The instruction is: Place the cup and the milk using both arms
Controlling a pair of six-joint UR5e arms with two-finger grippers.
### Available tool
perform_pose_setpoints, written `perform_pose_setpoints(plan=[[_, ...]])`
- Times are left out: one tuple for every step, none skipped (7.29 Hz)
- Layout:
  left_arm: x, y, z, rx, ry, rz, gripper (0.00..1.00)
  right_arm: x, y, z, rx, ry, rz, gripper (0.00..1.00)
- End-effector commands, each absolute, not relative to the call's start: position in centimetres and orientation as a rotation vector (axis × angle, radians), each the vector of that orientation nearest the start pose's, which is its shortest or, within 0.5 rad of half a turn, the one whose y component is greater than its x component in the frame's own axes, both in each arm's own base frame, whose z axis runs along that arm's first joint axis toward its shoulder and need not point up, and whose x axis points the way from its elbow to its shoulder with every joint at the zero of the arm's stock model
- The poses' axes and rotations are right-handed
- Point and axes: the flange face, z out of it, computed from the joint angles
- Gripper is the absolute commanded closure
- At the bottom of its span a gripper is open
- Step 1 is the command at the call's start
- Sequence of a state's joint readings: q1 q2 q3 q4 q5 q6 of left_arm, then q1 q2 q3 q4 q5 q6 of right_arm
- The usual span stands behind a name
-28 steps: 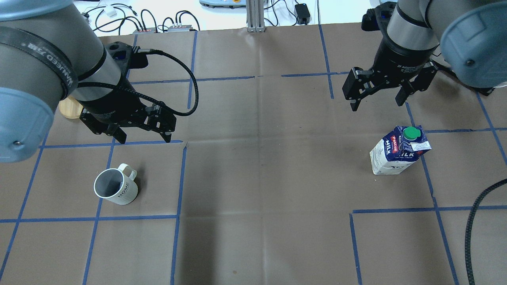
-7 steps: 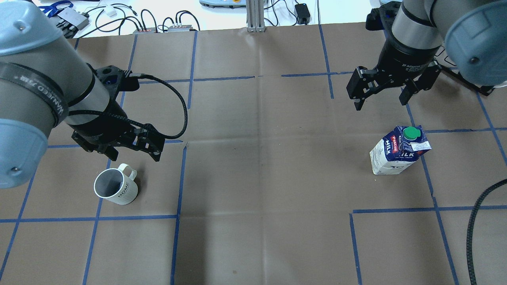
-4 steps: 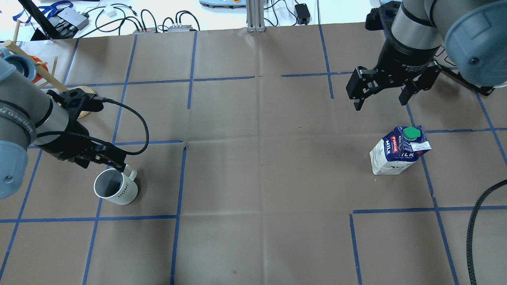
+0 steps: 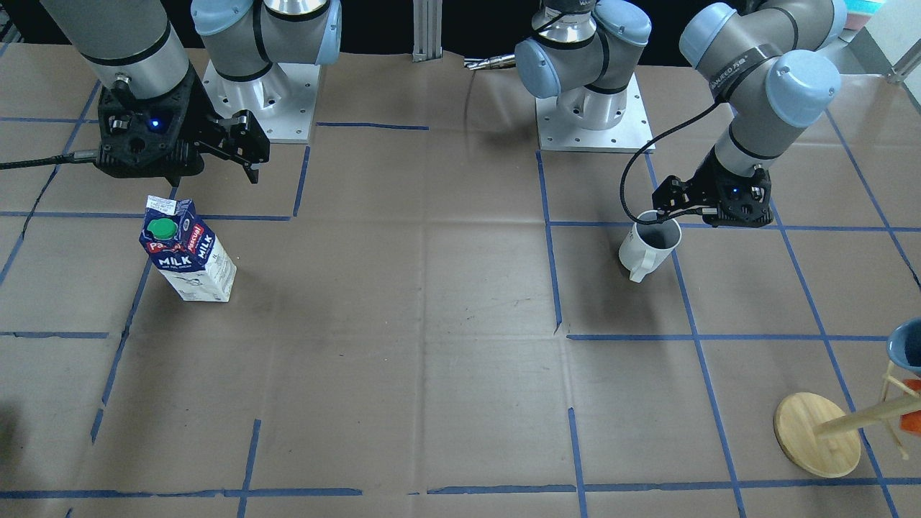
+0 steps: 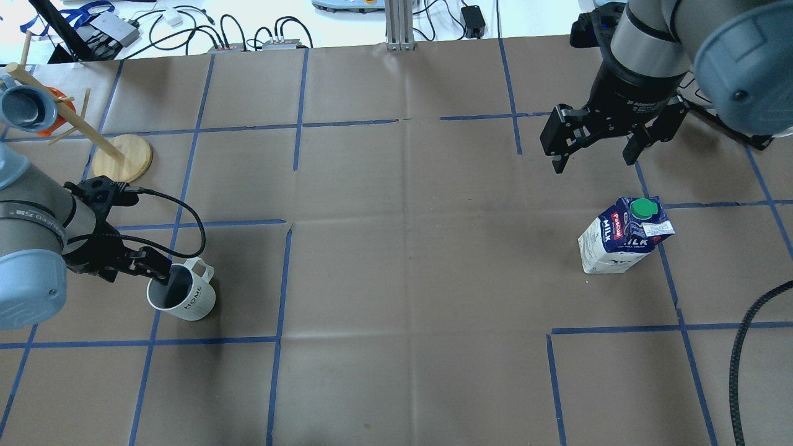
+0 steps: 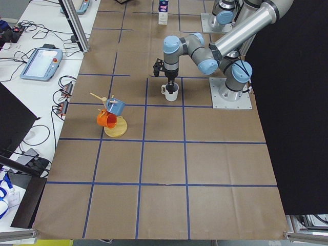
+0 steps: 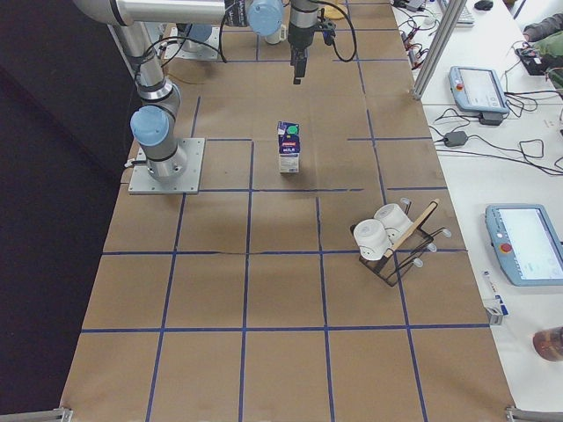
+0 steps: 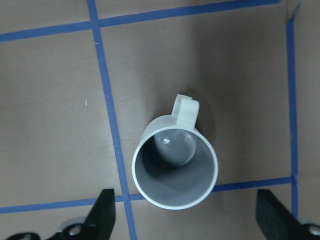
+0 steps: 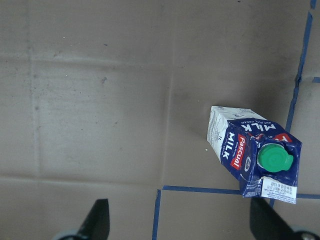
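The white cup (image 5: 183,296) stands upright on the brown table, handle pointing away from the robot; it also shows in the front view (image 4: 647,248). My left gripper (image 5: 133,272) is open and low over it. In the left wrist view the cup (image 8: 175,170) lies just ahead of the two fingertips (image 8: 102,215), and its rim is below them. The milk (image 5: 622,238) stands upright at the right, green cap on top, also in the front view (image 4: 188,252). My right gripper (image 5: 598,158) is open and empty, held high and apart from the milk (image 9: 252,155).
A wooden mug tree (image 5: 122,158) with a blue and an orange cup stands at the far left. A black cable (image 5: 743,347) hangs at the right edge. The arm bases (image 4: 593,115) sit behind the work area. Blue tape lines grid the table.
My left gripper has come down and to the left from the right of the cup, and now hovers over it. The right gripper, the cup and the milk have stayed put.
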State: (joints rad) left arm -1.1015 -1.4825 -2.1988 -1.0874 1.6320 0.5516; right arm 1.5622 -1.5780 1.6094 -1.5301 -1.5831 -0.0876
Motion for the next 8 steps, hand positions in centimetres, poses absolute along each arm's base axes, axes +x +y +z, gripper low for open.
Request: perform_pose_setpoints(plan=[[6.9, -41.0, 26.5, 0.148, 3.116, 0.157, 0.0, 12.8, -48.2, 46.8, -0.126, 3.146, 0.117, 0.0], [6.9, -41.0, 26.1, 0.153, 3.116, 0.17, 0.0, 12.8, -48.3, 46.8, -0.124, 3.146, 0.117, 0.0], [7.0, -41.2, 25.7, 0.15, 3.116, 0.163, 0.0, 12.8, -48.2, 46.9, -0.126, 3.146, 0.114, 0.0], [7.2, -41.6, 25.0, 0.148, 3.118, 0.164, 0.0, 12.8, -48.2, 46.9, -0.124, 3.146, 0.114, 0.0], [7.2, -41.7, 24.6, 0.148, 3.12, 0.164, 0.04, 12.8, -48.3, 46.7, -0.124, 3.146, 0.119, 0.0], [7.0, -41.4, 24.0, 0.147, 3.128, 0.186, 0.26, 12.8, -48.2, 46.9, -0.124, 3.146, 0.114, 0.0], [6.9, -41.1, 23.6, 0.143, 3.129, 0.201, 0.61, 12.7, -48.2, 46.9, -0.124, 3.146, 0.114, 0.0], [6.8, -40.9, 23.3, 0.138, 3.133, 0.214, 0.87, 12.8, -48.2, 46.9, -0.124, 3.146, 0.114, 0.0]])
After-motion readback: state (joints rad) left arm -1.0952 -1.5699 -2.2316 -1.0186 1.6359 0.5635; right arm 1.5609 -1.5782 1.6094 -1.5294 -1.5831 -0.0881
